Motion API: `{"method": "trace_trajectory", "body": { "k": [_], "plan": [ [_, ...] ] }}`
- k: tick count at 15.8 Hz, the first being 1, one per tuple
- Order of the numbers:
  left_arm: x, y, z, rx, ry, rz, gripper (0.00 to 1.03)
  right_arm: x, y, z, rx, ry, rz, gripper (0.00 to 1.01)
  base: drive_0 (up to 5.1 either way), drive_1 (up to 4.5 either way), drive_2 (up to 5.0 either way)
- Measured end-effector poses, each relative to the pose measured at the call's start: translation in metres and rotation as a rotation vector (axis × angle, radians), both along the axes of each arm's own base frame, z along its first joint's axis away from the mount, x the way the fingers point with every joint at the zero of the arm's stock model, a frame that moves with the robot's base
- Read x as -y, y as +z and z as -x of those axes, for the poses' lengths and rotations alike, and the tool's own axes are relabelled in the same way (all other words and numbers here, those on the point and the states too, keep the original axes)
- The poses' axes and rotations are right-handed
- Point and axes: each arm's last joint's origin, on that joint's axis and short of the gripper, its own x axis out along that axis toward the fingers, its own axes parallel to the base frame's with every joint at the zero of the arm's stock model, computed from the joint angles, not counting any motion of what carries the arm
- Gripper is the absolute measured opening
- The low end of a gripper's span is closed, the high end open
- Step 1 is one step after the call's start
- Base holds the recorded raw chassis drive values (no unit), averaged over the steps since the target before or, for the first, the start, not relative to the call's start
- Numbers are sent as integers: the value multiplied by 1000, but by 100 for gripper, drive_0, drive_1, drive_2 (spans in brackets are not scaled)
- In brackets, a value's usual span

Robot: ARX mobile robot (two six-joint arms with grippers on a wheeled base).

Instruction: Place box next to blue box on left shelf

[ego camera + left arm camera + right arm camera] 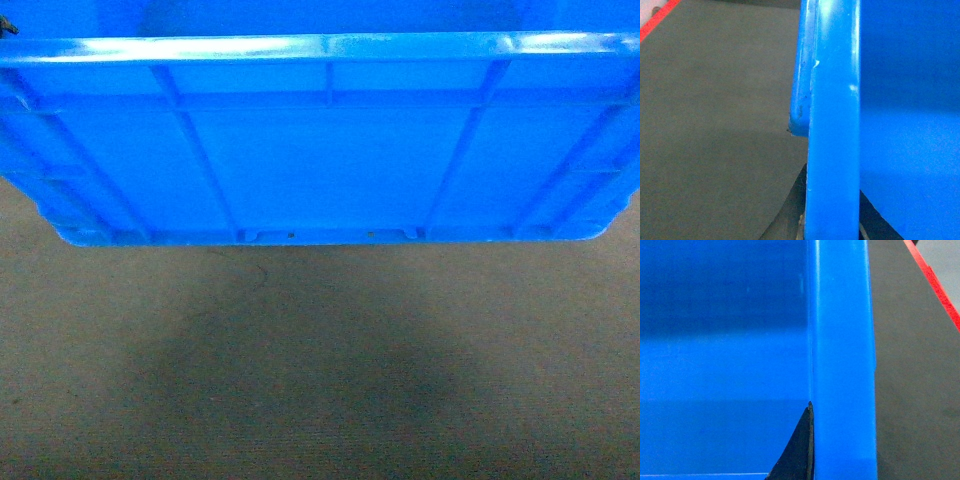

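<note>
You are looking at a large blue box filling the upper half of the head view. Its ribbed outer wall is facing the camera, its glossy rim is running from the left edge of the frame to the right edge, and its bottom edge is hanging above a grey-brown carpeted floor, where a broad dark shadow is spreading beneath it. No shelf is showing in any view.

In the left wrist view, the box's rim is running as a vertical blue band up the middle, with the inside of the box to its right and the floor to its left. The left gripper is sitting astride that rim at the bottom edge of the frame: one dark finger is showing on the outer side and another is peeking out on the inner side, so it is clamping the rim.

In the right wrist view, the rim is again standing vertical, with the box interior on the left and floor on the right. Only one dark finger of the right gripper is showing, pressed against the inner wall; that gripper is closed on the rim. A red line is crossing the floor at the upper right corner.
</note>
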Motion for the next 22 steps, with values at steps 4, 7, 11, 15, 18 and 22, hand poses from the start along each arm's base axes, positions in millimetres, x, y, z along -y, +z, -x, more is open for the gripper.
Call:
{"method": "trace_trajectory", "body": {
  "k": [4, 7, 11, 15, 18, 22],
  "plan": [
    [0, 0, 0, 1, -1, 1, 8, 0, 0, 0, -1, -2, 1, 8, -165, -165, -165],
    [0, 0, 0, 1, -1, 0, 8, 0, 0, 0, 0, -2, 1, 8, -152, -152, -152],
    [0, 0, 0, 1, -1, 1, 8, 0, 0, 0, 0, -2, 1, 8, -158, -158, -158],
    [0, 0, 0, 1, -1, 1, 8, 0, 0, 0, 0, -2, 1, 8, -152, -152, -152],
    [0, 0, 0, 0, -1, 0, 8, 0, 0, 0, -1, -2, 1, 8, -156, -156, -156],
    [0, 0, 0, 1, -1, 1, 8, 0, 0, 0, -2, -3, 2, 8, -153, -153, -153]
  ]
}}
